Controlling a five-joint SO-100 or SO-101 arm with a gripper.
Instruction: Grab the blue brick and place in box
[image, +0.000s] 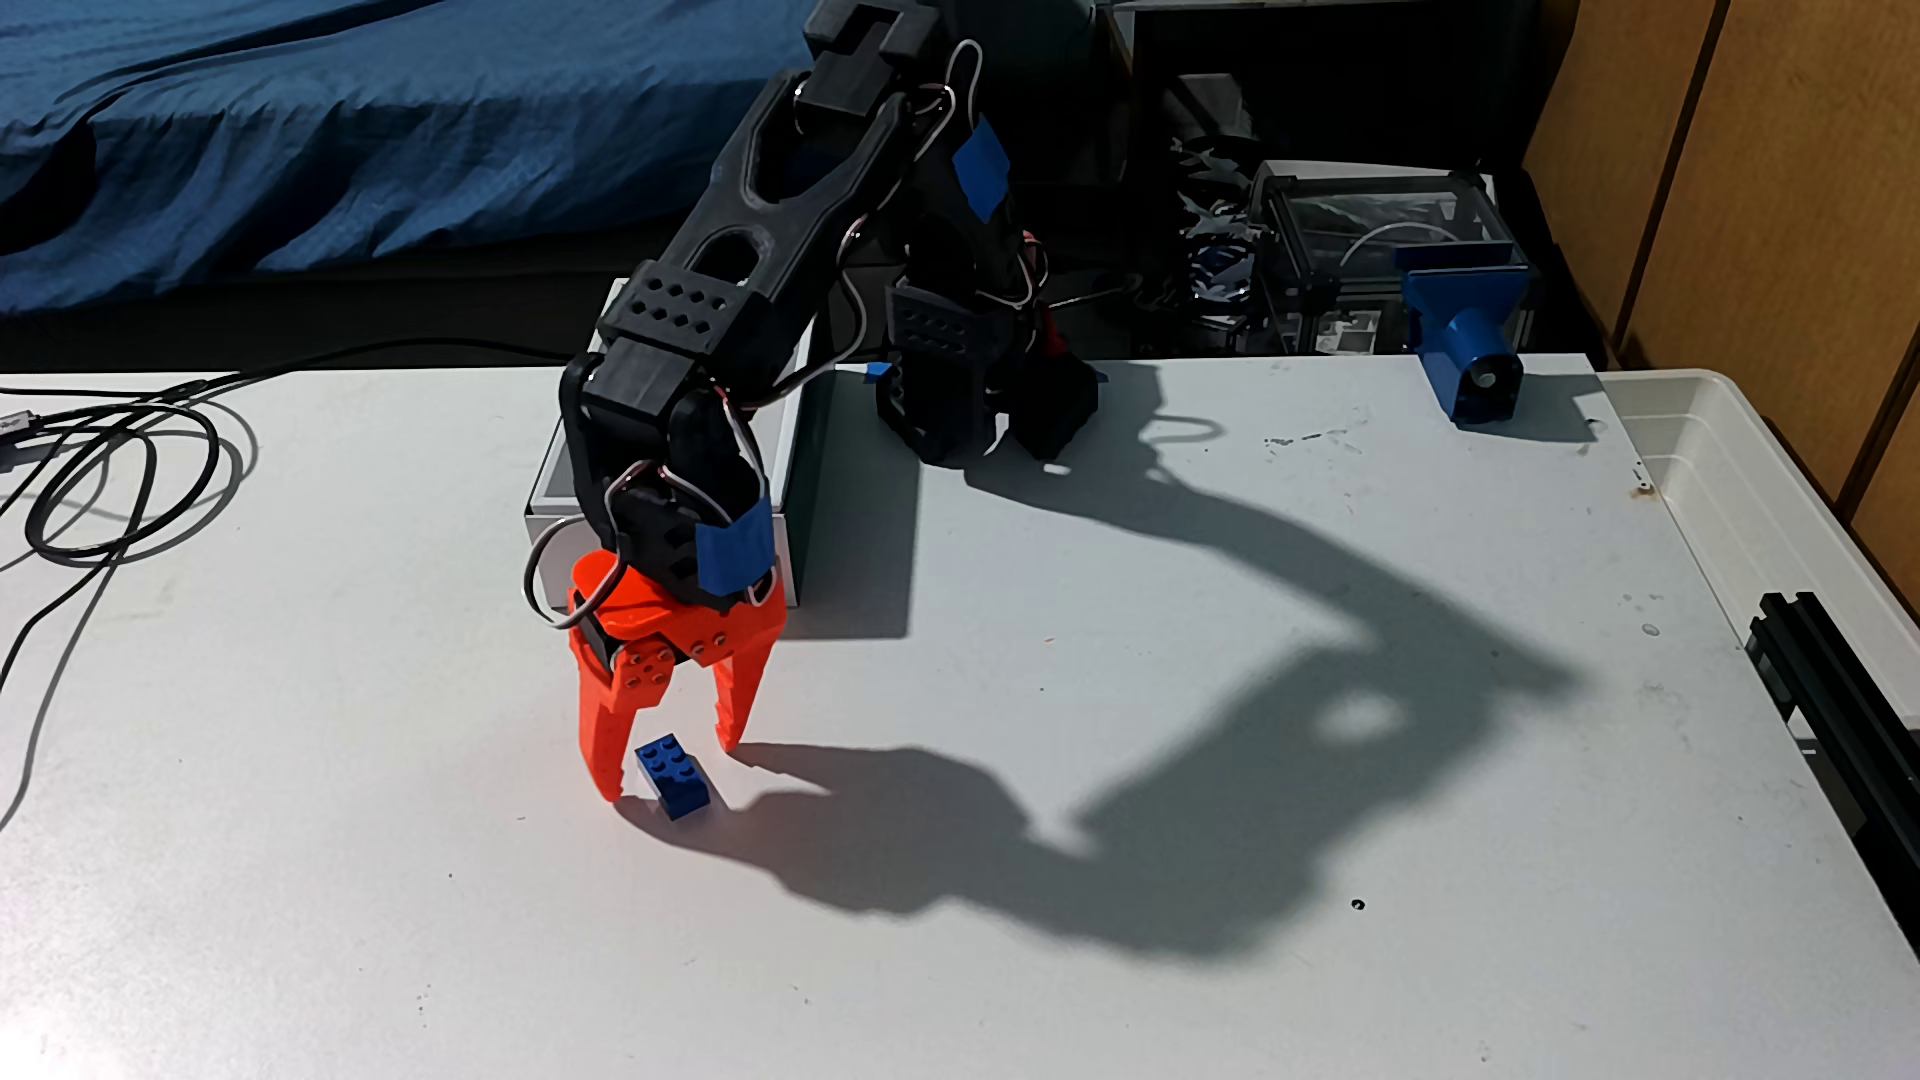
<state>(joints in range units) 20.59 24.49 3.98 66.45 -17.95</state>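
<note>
The blue brick (673, 776) lies studs-up on the white table, left of centre. My orange gripper (670, 771) points down over it, open, with one finger on each side of the brick: the left fingertip (608, 789) close by its left end, the right fingertip (730, 739) a little behind and right of it. Neither finger clearly presses the brick. The white box (792, 498) stands behind the gripper, mostly hidden by the black arm; its emblem is out of sight.
Black cables (114, 478) coil at the table's left edge. A blue clamp-like mount (1467, 338) sits at the back right. A translucent tub (1745, 478) borders the right side, with a black rail (1829, 675) below it. The arm's shadow crosses the table's middle.
</note>
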